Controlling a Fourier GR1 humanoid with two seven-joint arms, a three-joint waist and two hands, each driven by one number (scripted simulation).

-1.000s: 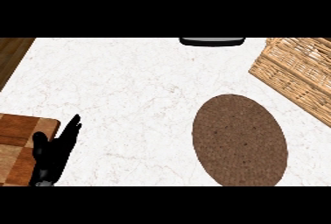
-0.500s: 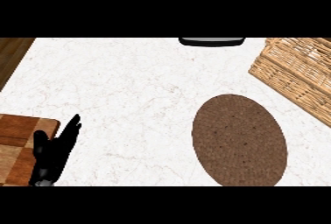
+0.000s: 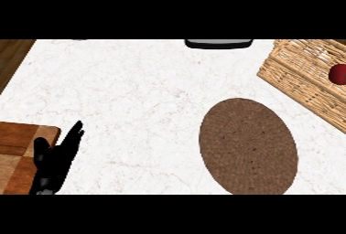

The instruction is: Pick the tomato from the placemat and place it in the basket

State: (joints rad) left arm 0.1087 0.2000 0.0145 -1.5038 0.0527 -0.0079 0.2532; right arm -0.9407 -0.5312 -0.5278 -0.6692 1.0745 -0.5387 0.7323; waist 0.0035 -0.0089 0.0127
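Observation:
A red tomato (image 3: 338, 74) lies inside the wicker basket (image 3: 301, 68) at the right edge, partly cut off by the frame. The brown oval placemat (image 3: 248, 144) lies bare on the white marble counter, right of centre. My left hand (image 3: 56, 157) rests at the lower left with straight fingers pointing up, holding nothing. My right hand does not show.
A wooden cutting board (image 3: 19, 154) sits at the lower left, beside the left hand. A dark object with a grey top (image 3: 218, 43) stands at the counter's far edge. The counter's left edge borders brown wood (image 3: 12, 55).
The view has shifted slightly, and a tomato is now in the basket at the right edge. The left hand has not moved.

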